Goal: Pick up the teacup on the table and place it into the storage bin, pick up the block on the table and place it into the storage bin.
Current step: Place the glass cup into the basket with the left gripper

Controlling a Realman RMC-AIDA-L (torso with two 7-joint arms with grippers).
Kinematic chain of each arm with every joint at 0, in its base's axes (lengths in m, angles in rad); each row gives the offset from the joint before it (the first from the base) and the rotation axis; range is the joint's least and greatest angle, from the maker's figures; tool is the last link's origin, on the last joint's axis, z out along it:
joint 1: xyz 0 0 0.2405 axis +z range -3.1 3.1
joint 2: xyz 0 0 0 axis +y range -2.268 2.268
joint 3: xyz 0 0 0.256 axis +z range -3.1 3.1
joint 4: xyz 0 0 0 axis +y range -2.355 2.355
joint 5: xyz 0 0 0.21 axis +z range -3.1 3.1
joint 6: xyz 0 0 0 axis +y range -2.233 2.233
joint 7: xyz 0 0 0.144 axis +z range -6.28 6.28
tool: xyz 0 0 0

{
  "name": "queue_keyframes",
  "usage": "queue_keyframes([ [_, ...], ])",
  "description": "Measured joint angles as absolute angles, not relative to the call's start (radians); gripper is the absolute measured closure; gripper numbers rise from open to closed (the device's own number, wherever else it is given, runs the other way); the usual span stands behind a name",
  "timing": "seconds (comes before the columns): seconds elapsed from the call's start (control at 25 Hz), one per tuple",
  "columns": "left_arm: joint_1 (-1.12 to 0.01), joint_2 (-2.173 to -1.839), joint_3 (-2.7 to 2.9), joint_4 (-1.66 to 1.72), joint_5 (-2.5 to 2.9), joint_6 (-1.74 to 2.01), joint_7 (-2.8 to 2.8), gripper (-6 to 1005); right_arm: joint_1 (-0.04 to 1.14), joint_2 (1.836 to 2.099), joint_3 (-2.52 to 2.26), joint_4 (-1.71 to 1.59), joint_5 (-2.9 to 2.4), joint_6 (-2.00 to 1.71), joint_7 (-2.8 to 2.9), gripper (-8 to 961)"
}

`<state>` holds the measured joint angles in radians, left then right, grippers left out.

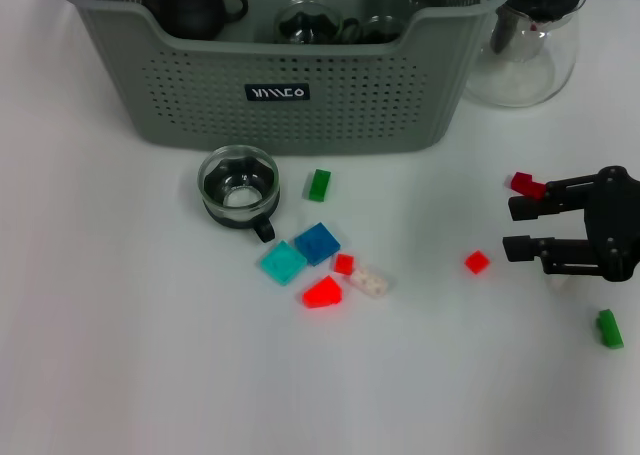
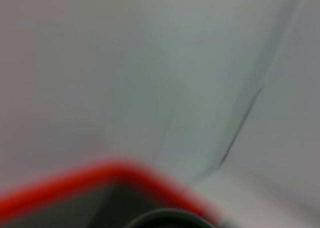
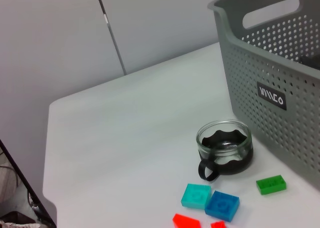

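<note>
The right gripper (image 1: 512, 227) hovers at the table's (image 1: 120, 355) 3 o'clock edge in the head view, its two black fingers (image 1: 535, 205) spread apart and pointing toward 9 o'clock, with nothing between them. A small red block (image 1: 523, 184) lies just beside the upper finger; whether they touch cannot be told. The left gripper appears in no view: its wrist camera shows only a blur of grey wall, a red edge (image 2: 100, 175) and a dark rim (image 2: 167, 219), none of it identifiable.

Left to right on the table: the teacup (image 1: 238, 186) stands upright near centre, at 6 o'clock from the bin (image 1: 300, 85) and apart from its wall. It is clear glass with a black wavy lower band and a black handle (image 1: 262, 229) pointing toward 5 o'clock. At 5 o'clock from the cup sits a cluster: a cyan block (image 1: 283, 262) touching a blue block (image 1: 317, 243), a red wedge (image 1: 322, 292), a tiny red cube (image 1: 344, 264) and a whitish piece (image 1: 369, 282). A green block (image 1: 319, 184) lies at 3 o'clock from the cup. Farther right are a red cube (image 1: 477, 262) and a green piece (image 1: 609, 328) below the gripper.

The bin, grey-green and perforated with a black label (image 1: 277, 93), is cut off at the top; inside, a dark teapot (image 1: 195, 7) and glassware (image 1: 310, 20) are partly hidden. A glass jug (image 1: 525, 35) stands at its 3 o'clock, also cropped.
</note>
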<state>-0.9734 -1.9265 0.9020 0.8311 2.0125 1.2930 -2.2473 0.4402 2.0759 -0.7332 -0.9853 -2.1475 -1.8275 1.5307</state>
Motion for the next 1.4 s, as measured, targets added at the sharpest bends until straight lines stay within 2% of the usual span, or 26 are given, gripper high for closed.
queue_keyframes([
  [0.04, -0.973, -1.926, 0.902, 0.831, 2.012, 1.293, -2.247, 950, 0.44, 2.077, -0.732, -0.985, -2.147, -1.828, 1.529, 435],
  [0.08, -1.051, -1.929, 0.969, 0.773, 2.181, 1.223, -2.327, 950, 0.44, 2.078, -0.731, -0.984, -2.147, -1.829, 1.527, 435],
  [0.2, -1.113, -1.958, 1.029, 0.711, 2.358, 1.148, -2.399, 950, 0.44, 2.079, -0.719, -0.964, -2.147, -1.841, 1.508, 435],
  [0.44, -1.186, -2.049, 1.072, 0.623, 2.654, 1.027, -2.474, 953, 0.44, 2.072, -0.672, -0.904, -2.146, -1.86, 1.455, 436],
  [0.64, -1.203, -2.116, 1.077, 0.596, 2.83, 0.941, -2.514, 938, 0.434, 2.069, -0.637, -0.885, -2.146, -1.879, 1.428, 435],
  [0.76, -1.202, -2.129, 1.096, 0.575, 2.852, 0.903, -2.524, 922, 0.432, 2.069, -0.629, -0.884, -2.146, -1.886, 1.426, 435],
  [1.28, -1.2, -2.132, 1.096, 0.585, 2.855, 0.896, -2.537, 850, 0.44, 2.066, -0.621, -0.873, -2.146, -1.89, 1.426, 435],
  [1.4, -1.147, -2.147, 1.06, 0.719, 2.8, 0.949, -2.517, 715, 0.44, 2.063, -0.609, -0.871, -2.146, -1.89, 1.427, 435],
])
